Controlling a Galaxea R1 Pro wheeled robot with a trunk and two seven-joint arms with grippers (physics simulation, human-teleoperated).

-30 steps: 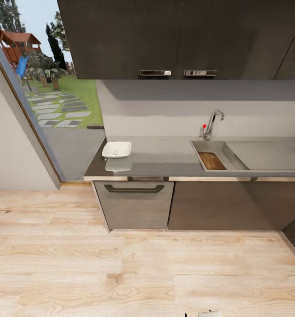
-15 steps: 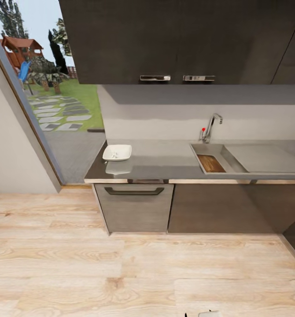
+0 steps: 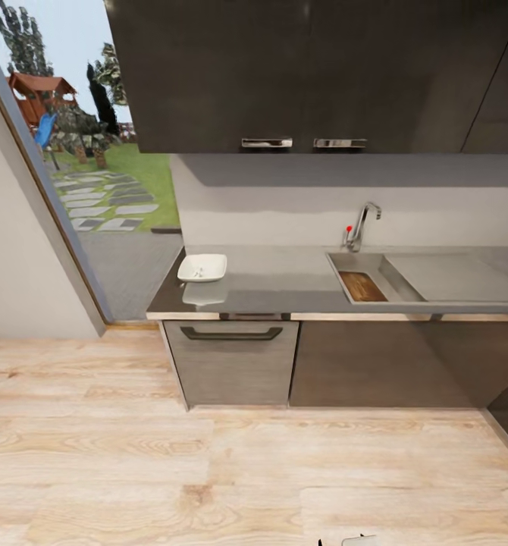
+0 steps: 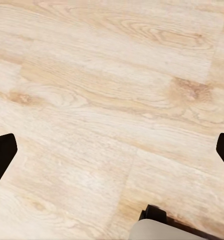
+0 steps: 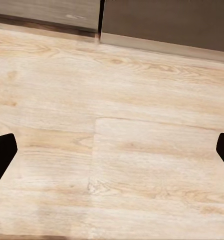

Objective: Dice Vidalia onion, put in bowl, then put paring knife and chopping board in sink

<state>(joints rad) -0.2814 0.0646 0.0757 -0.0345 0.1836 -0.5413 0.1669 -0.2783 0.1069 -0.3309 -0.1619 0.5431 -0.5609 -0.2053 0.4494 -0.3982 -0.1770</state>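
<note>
Head camera faces the countertop (image 3: pixel 284 292) from across the room; both wrist cameras look down close at the wooden floor (image 4: pixel 112 100).

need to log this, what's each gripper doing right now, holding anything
Left gripper: open, fingers wide apart, nothing between them, wood floor below.
Right gripper: open, holding nothing, floor below.

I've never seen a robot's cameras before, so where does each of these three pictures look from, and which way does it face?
Head view: high up, facing the grey steel countertop, white square bowl and steel sink.
Left wrist view: looks down between the open left gripper fingertips.
Right wrist view: looks down past the open right gripper toward the cabinet bases.
Both wrist views share the pale wooden floor.
</note>
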